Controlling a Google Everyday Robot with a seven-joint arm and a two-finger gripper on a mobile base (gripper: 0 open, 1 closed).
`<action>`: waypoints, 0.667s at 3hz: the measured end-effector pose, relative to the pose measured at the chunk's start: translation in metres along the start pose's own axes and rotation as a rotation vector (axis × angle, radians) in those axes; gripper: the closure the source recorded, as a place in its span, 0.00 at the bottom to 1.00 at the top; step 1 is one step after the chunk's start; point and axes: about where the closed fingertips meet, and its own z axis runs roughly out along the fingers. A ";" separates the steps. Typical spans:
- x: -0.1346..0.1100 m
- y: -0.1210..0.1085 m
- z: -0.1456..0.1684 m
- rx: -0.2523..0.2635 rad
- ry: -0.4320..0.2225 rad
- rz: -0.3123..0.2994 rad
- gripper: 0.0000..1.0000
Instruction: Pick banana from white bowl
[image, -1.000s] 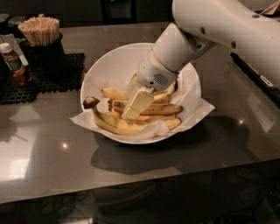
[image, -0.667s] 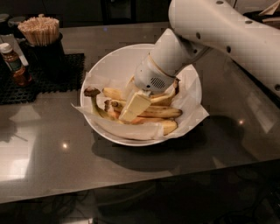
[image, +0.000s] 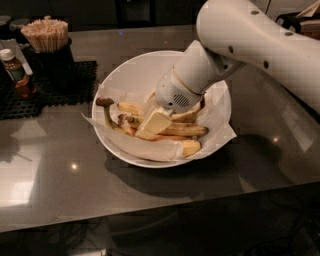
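Banana (image: 186, 131): fairly straight, yellow with dark flecks, lying flat on the paper liner (image: 217, 107) inside the bowl (image: 131, 70), right of the bowl's centre, its length running left to right. Not lifted.

More bananas lie around it in the bowl: one just below it toward the bowl's near rim, one left of centre. A curved bunch (image: 111, 119) sits by the bowl's left rim with its dark stem pointing up.

Gripper (image: 154, 124): down in the bowl near centre, touching the banana pile just left of the banana. One cream pad faces the camera. The claw is narrow; cannot tell whether it is clamped on anything. The arm (image: 260, 40) reaches in over the bowl's right rear rim.

Versus 1.0 s ago:
- gripper is at nearly the same spot in the bowl, slightly lower;
- the bunch's dark stem stands higher against the bowl's left rim, so the pile has been disturbed;
- the banana has stayed in the bowl.

Outside the bowl, to its left and rear: black mat (image: 75, 87) carrying a dark cup of wooden sticks (image: 46, 34) and a small bottle (image: 17, 75). All of it rests on the grey table (image: 150, 205).
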 end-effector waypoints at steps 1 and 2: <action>0.001 0.000 -0.003 0.014 0.001 0.003 1.00; -0.005 0.000 -0.029 0.131 0.008 -0.016 1.00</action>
